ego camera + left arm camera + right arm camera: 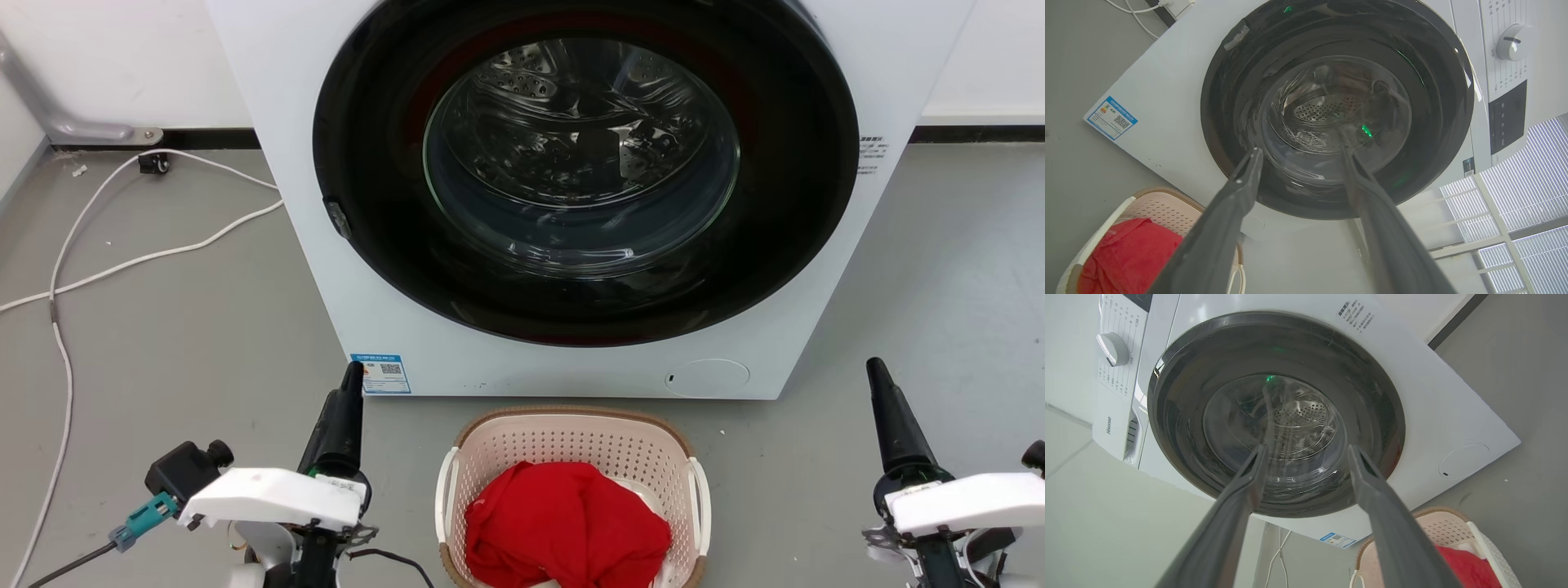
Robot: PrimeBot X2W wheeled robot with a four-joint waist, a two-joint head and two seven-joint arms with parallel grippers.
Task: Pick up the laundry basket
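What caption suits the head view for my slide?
The left claw and right claw flank the laundry basket of red cloth before the washing machine.

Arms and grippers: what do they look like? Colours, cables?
The left gripper and right gripper each have two long tapered dark grey fingers, black bases and white wrist covers. By the left wrist: a black knobbed block, a teal connector and a dark cable.
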